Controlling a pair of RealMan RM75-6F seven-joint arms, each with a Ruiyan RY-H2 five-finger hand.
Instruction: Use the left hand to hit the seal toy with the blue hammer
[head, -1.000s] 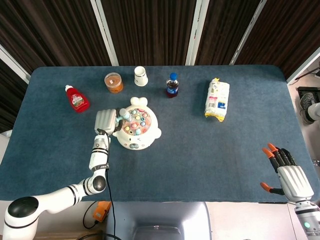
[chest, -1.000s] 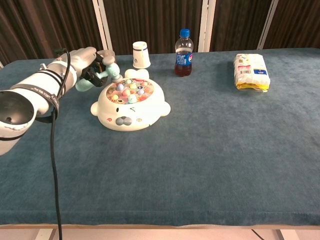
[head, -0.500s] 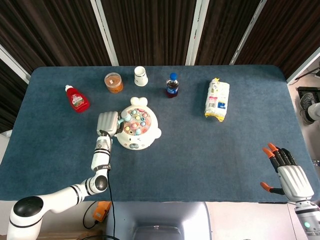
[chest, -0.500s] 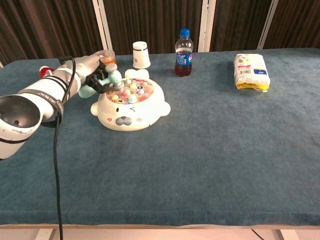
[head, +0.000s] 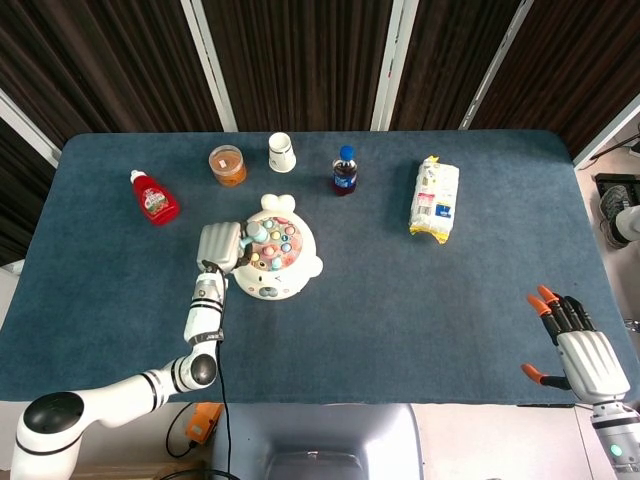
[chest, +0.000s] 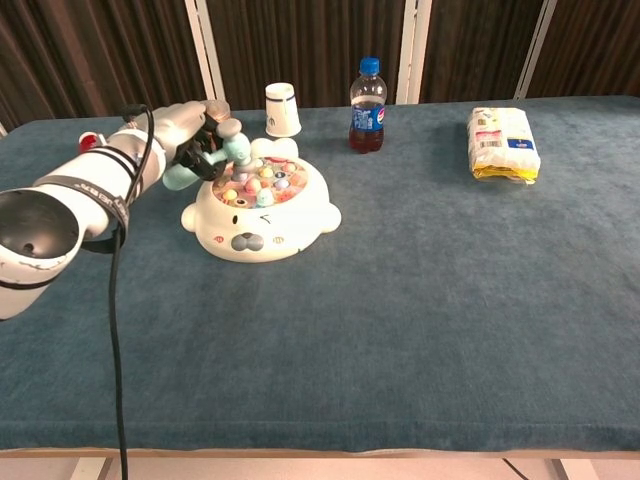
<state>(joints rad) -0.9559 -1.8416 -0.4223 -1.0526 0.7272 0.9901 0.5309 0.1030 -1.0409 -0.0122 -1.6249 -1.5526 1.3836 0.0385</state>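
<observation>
Head view: my left hand (head: 218, 244) grips the blue hammer (head: 251, 236) over the seal toy (head: 272, 262) mid-bench (head: 400, 300); my right hand (head: 580, 350) is empty, fingers spread.
Chest view: hammer head just above the toy's left pegs.

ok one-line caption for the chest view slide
Left hand holds pale blue hammer above the white seal toy.

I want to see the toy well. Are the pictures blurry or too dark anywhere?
Head view: evenly lit and sharp; the seal toy shows clearly, small, with only soft shadows on the table. Chest view: the toy is bigger and crisp, but the left hand with the blue hammer looks slightly soft, and the curtains behind are dark.
</observation>
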